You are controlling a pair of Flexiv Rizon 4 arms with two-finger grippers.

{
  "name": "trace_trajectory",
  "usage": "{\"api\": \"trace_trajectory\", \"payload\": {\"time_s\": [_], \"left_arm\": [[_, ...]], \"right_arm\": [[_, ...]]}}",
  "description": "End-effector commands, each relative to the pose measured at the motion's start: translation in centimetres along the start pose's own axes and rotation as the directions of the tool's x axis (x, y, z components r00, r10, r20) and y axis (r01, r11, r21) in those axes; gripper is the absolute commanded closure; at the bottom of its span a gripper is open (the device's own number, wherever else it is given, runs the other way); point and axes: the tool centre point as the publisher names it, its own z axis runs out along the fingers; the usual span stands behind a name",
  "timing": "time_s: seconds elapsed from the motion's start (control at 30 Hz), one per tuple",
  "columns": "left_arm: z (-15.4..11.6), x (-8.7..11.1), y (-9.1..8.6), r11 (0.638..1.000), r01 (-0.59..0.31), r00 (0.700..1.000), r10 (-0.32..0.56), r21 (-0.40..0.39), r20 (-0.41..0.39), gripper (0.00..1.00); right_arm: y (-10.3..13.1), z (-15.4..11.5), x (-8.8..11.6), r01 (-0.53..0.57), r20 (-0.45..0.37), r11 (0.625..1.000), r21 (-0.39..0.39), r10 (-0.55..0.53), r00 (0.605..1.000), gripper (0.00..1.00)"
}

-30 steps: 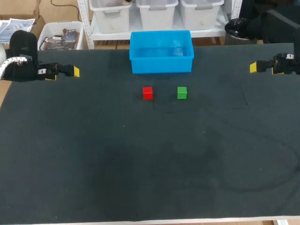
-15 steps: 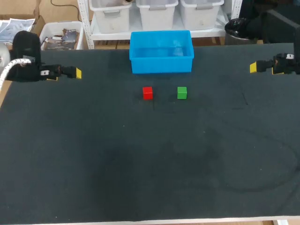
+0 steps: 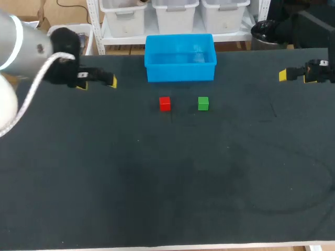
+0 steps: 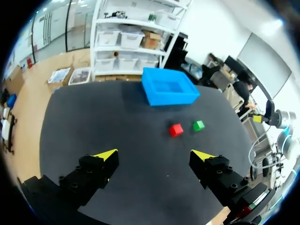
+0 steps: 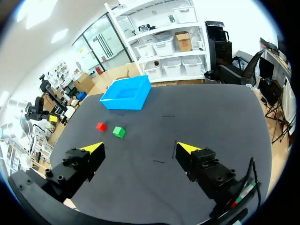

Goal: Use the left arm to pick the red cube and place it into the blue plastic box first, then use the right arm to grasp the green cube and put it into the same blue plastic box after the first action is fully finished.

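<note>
Fingers (image 4: 107,155) of the left arm hang spread and empty, well apart from the red cube (image 3: 165,103) on the surface (image 3: 157,183) before the blue plastic box (image 3: 180,73). They should drop straight over it, straddling two flat faces, clear of the green cube (image 3: 203,103).

— Can you see the whole left arm (image 3: 15,57) from overhead?
— No. It's a big pale blur, cut off by the side and the corner. Only the end with the left gripper (image 3: 97,83) is sharp.
— The right arm (image 3: 320,71)?
— Cut by the opposite edge, right behind the right gripper (image 3: 283,76). One yellow tip shows; the other is just a strip under the gripper.
— And the wrist cameras?
— Each gripper's finger bases run into the black rim. Across the table (image 5: 225,117), the other arm is a speck either way, fingers too small to read.
</note>
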Motion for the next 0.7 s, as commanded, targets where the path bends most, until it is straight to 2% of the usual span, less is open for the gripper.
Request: {"api": "trace_trajectory", "payload": {"time_s": [0.03, 0.23, 0.37, 0.47, 0.7], "left_arm": [[1.7, -0.8, -1.6, 0.936, -0.020, 0.991, -0.029, -0.351, -0.132, 0.00], [3.1, -0.7, -2.9, 0.915, -0.018, 0.984, -0.056, -0.404, -0.170, 0.00], [3.9, -0.7, -3.3, 0.900, 0.010, 0.980, -0.095, -0.435, -0.175, 0.00], [4.4, -0.9, -3.9, 0.889, 0.000, 0.979, -0.093, -0.458, -0.180, 0.00], [6.2, -1.0, -5.6, 0.876, 0.062, 0.966, -0.174, -0.478, -0.193, 0.00]], "right_arm": [[0.0, 0.0, 0.0, 0.000, -0.001, 1.000, 0.001, 0.000, 1.000, 0.00], [0.0, 0.0, 0.0, 0.000, -0.001, 1.000, 0.001, 0.000, 1.000, 0.00], [0.0, 0.0, 0.0, 0.000, -0.001, 1.000, 0.001, 0.000, 1.000, 0.00], [0.0, 0.0, 0.0, 0.000, -0.001, 1.000, 0.001, 0.000, 1.000, 0.00], [0.0, 0.0, 0.0, 0.000, -0.001, 1.000, 0.001, 0.000, 1.000, 0.00]]}}
